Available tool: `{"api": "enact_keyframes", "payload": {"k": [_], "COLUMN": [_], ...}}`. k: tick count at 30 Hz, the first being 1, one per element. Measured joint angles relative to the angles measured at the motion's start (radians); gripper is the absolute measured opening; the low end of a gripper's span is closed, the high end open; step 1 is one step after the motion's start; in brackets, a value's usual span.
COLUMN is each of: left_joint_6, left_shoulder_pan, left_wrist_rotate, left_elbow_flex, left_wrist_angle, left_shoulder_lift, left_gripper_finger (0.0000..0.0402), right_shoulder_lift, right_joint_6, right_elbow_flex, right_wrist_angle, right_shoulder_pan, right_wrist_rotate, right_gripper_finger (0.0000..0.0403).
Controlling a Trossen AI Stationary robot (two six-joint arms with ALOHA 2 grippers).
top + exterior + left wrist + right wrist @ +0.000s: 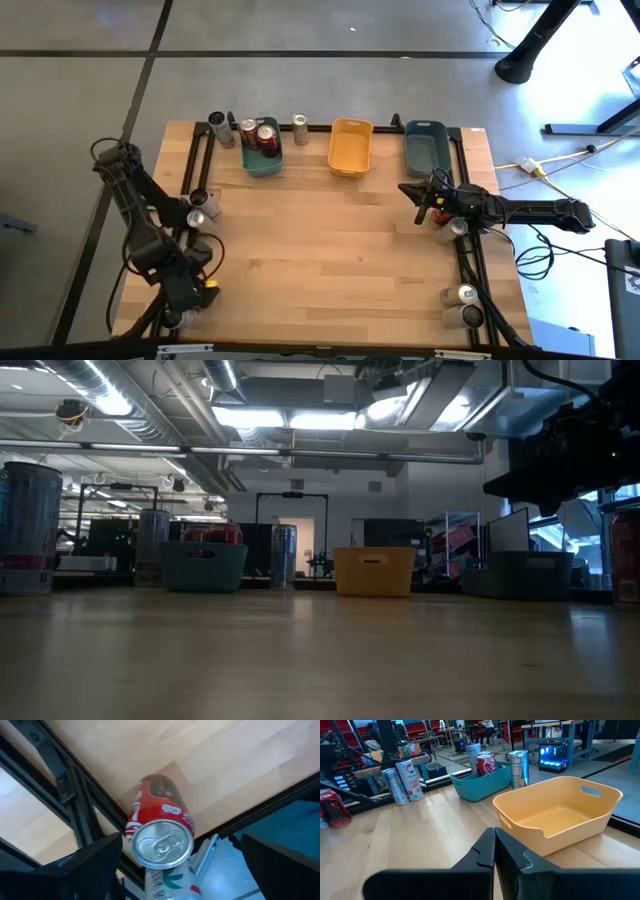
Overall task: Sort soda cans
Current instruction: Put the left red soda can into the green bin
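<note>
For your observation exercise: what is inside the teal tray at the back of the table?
The teal tray holds red soda cans standing upright; two show from above. The right wrist view shows one red can above the tray's wall. The tray floor and can bases are hidden.

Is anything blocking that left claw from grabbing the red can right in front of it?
Nothing visible. The left gripper is open, and the red can stands upright right between the fingers, silver top facing the camera. Only the black frame rail runs beside it, not between.
</note>
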Motion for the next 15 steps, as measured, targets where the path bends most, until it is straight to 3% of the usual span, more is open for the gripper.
{"api": "enact_keyframes", "payload": {"k": [15], "left_joint_6": [-0.015], "left_shoulder_pan": [-0.051], "left_wrist_rotate": [0.004], "left_elbow_flex": [-0.001], "left_wrist_angle": [-0.001], "left_shoulder_lift": [0.073], "left_gripper_finger": [0.0392], "right_shoulder_lift": [0.000], "right_joint_6": [-0.001], "right_elbow_flex": [0.000], "right_wrist_angle": [0.000], "right_shoulder_pan": [0.000], "right_wrist_rotate": [0.009], "right_gripper_finger": [0.0010]}}
